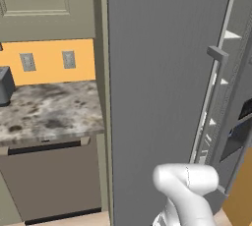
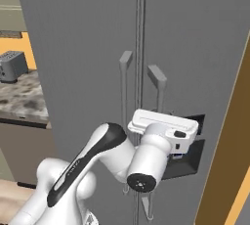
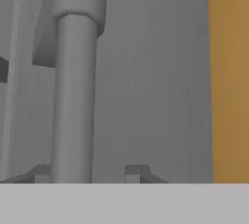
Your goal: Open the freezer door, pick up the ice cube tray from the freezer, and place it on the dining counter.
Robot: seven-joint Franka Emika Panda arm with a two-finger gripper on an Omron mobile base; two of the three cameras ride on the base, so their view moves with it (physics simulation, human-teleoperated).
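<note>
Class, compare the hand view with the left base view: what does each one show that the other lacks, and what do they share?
Hand view alone: the gripper with its fingertips straddling the bar handle, a gap beside the bar; an ochre panel at the right edge. Left base view alone: the marble counter, wall outlets, a dark appliance. Both: the grey freezer door.

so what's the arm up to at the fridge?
The gripper is up against the freezer door, its fingertips straddling the vertical bar handle but apart, not clamped. In the left base view the door already stands ajar, with white shelves showing past its edge. No ice cube tray in hand.
</note>
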